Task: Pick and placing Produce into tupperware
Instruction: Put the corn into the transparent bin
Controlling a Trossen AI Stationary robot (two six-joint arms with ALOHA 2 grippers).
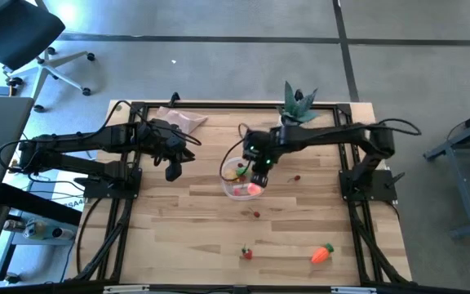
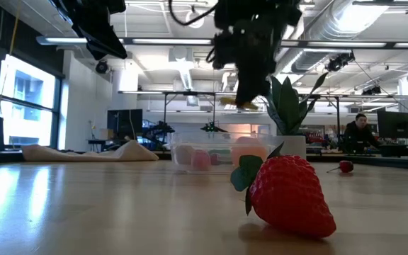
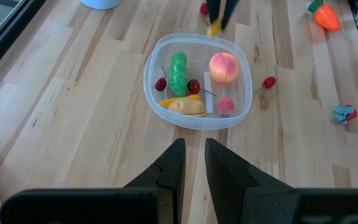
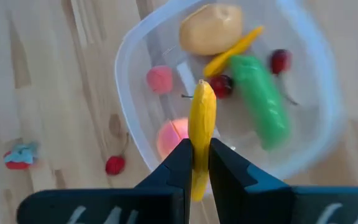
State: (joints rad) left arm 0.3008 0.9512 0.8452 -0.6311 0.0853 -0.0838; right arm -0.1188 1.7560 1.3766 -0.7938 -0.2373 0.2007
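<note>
The right gripper (image 4: 196,163) held a slim yellow toy produce piece (image 4: 202,121) clamped between its jaws, directly above the round clear plastic tupperware (image 3: 157,71); the left gripper (image 3: 193,163) hovered nearby, jaws nearly together; no writing was legible

Grey floor (image 1: 219,65), office chair (image 1: 19,37), bright windows (image 2: 23,106), ceiling ducts (image 2: 353,21).

The clear tupperware (image 3: 157,102) holds a green pepper (image 3: 178,72), peach-orange ball (image 3: 224,67) and pink piece (image 3: 226,106). Above it, dark fingers (image 4: 178,163) pinch a yellow piece (image 4: 202,127). The counter (image 1: 194,229) is pale striped wood.
</note>
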